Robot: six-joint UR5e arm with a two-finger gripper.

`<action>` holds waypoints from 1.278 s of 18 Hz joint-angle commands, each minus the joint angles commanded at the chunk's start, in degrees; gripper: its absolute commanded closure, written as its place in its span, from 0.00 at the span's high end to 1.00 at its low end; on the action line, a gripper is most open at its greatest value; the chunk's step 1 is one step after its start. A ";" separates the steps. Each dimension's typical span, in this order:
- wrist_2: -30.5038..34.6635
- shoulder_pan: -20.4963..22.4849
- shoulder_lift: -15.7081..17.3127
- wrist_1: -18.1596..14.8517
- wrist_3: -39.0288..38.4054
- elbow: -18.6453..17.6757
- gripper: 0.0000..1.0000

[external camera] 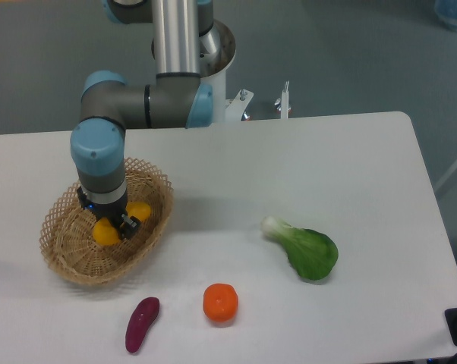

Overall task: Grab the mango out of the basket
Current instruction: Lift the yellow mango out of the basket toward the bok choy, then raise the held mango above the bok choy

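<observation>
Down in the basket (61, 250), the mango (116, 225) was straddled by the gripper (111, 225) (whether it was squeezed tight could not be told). An orange (220, 302), a purple sweet potato (142, 324) and a green vegetable (304, 250) were laid on the table (327, 167).

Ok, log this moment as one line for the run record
phase: grasping | claw: down in basket, around mango, closure unclear | mango: not clearly lifted | on table: orange, sweet potato, bok choy
</observation>
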 joint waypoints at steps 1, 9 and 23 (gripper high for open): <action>0.26 0.79 0.44 -0.09 0.00 0.26 0.11; 0.44 8.52 0.97 -0.26 0.53 4.74 0.13; 4.57 24.95 1.06 -6.50 22.13 5.89 0.13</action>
